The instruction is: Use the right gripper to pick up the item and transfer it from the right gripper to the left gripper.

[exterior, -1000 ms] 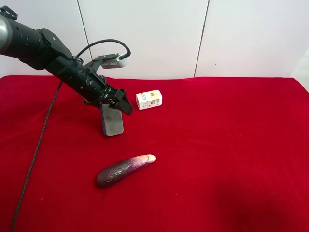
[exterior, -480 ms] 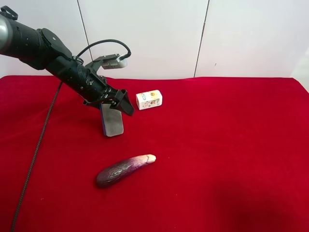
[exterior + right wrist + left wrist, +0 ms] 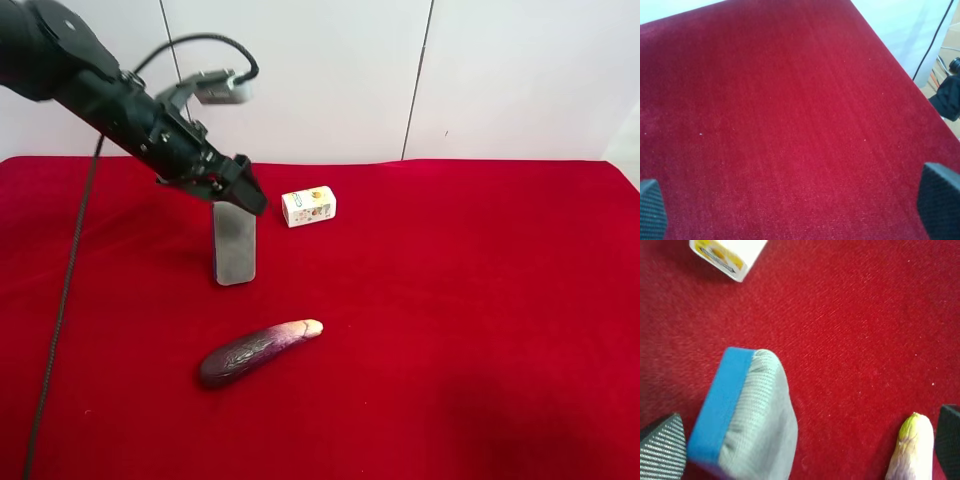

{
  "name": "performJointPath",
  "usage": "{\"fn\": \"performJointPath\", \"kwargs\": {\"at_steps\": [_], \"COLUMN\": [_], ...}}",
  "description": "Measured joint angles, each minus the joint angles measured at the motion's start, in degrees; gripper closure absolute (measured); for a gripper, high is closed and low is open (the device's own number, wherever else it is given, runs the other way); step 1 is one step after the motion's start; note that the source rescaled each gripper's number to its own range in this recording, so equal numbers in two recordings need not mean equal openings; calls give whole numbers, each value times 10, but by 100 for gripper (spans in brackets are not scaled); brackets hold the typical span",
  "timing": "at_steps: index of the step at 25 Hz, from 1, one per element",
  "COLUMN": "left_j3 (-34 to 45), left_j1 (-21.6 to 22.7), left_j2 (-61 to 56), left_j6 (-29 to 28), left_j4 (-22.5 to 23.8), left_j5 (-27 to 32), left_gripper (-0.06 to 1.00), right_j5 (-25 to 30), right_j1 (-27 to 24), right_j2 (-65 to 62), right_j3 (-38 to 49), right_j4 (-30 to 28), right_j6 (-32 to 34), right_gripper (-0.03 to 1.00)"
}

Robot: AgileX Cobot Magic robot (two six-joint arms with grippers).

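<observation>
The flat grey felt-topped block with blue base (image 3: 234, 246) stood on edge on the red desk (image 3: 450, 300), free beneath the left gripper (image 3: 240, 192), jaws apart; the right gripper (image 3: 795, 210) jaws also gaped, empty. The handover looked finished; next, likely retreat.

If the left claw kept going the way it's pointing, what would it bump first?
Probably the grey item, standing on edge just below the open left gripper; after that, the red cloth. Depth is unclear.
</observation>
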Motion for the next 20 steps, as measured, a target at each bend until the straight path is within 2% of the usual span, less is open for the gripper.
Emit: {"fn": "performJointPath", "kwargs": {"at_steps": [10,15,20], "left_j3": [0,0,0], "left_j1": [0,0,0], "left_j2": [-120,-170,-194], "left_j6": [-121,-179,-215], "left_j4": [146,189,193], "left_j5": [55,141,263], "left_gripper": [-6,-6,-6], "right_j5": [0,0,0], "right_j1": [0,0,0], "right_j2": [0,0,0], "right_j3": [0,0,0], "right_j4": [0,0,0], "right_j6": [0,0,0], "right_gripper": [-3,-3,-3]}}
